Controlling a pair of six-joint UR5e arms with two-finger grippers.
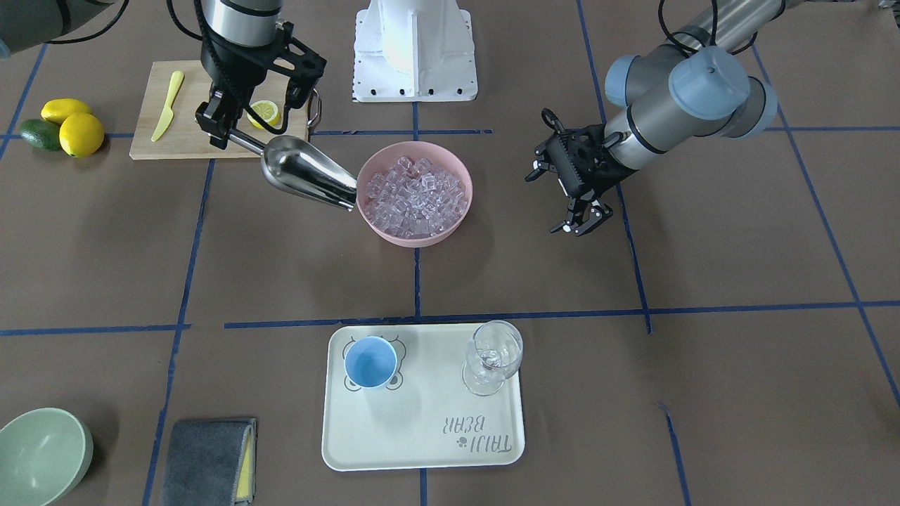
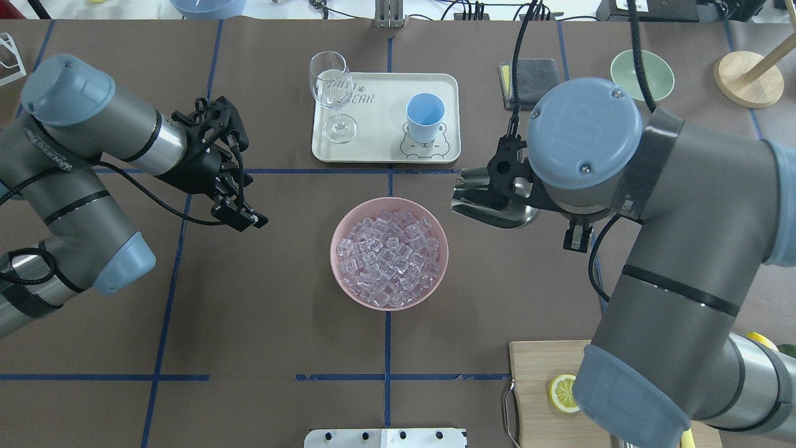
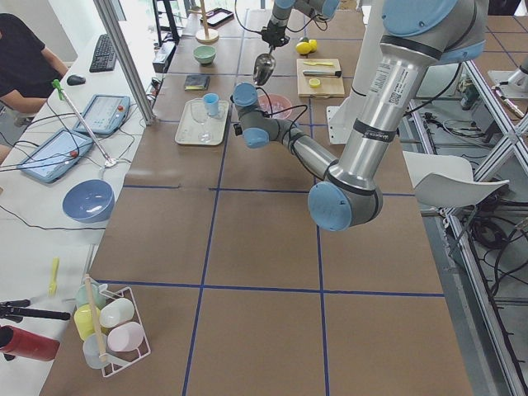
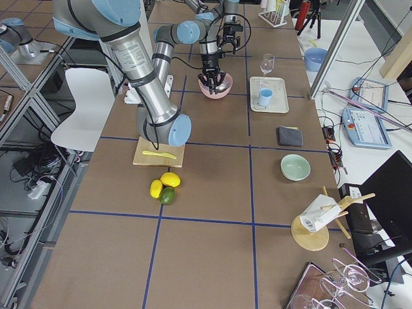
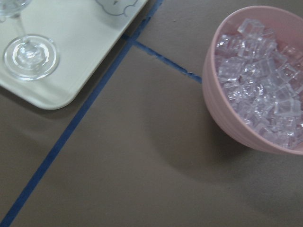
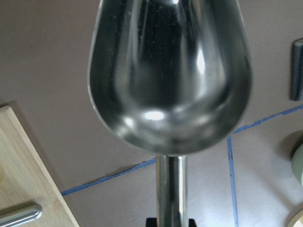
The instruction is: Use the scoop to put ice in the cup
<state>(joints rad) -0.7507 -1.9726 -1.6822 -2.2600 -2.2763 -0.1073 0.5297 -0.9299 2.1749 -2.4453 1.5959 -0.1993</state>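
Note:
The ice fills a pink bowl at the table's middle; it also shows in the overhead view and the left wrist view. My right gripper is shut on the handle of the steel scoop. It holds the scoop above the table, with its mouth by the bowl's rim. The scoop is empty. The light-blue cup stands empty on a cream tray. My left gripper is open and empty, hanging beside the bowl on its other side.
A clear stemmed glass stands on the tray next to the cup. A cutting board with a lemon half and a yellow knife lies behind the scoop. Lemons, a green bowl and a grey cloth lie at the sides.

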